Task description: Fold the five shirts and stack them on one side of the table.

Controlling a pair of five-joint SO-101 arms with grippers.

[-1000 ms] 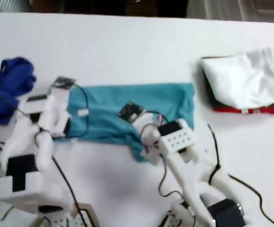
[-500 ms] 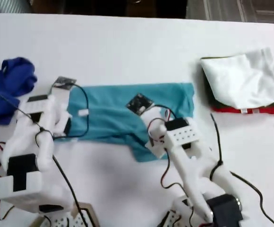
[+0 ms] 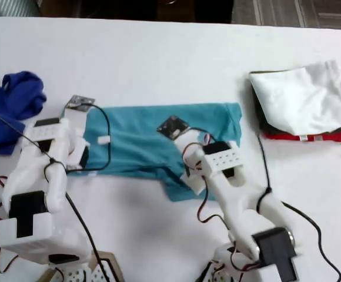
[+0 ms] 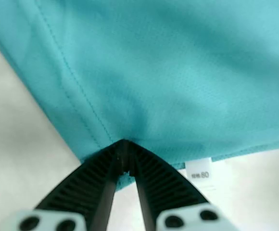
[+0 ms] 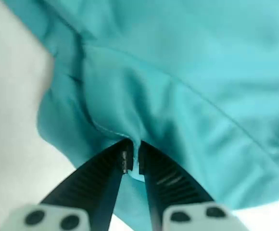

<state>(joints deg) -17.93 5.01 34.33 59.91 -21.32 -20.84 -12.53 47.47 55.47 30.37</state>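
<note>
A teal shirt (image 3: 159,141) lies spread across the middle of the table. My left gripper (image 4: 125,163) is shut on its hem (image 4: 89,130) at the shirt's left end, close to a small white label (image 4: 198,172). My right gripper (image 5: 131,154) is shut on a bunched fold of the teal shirt (image 5: 187,82) at its near edge. A stack of folded shirts (image 3: 303,100), white on top and red beneath, sits at the right. A crumpled blue shirt (image 3: 9,108) lies at the far left.
The left arm (image 3: 38,176) and right arm (image 3: 235,194) stand over the near half of the table, with black cables looping across the teal cloth. The white tabletop (image 3: 159,59) stretches bare behind the shirt.
The right arm has shifted right and slightly back along the shirt's near edge, pulling the bunched cloth with it. The left arm has stayed put.
</note>
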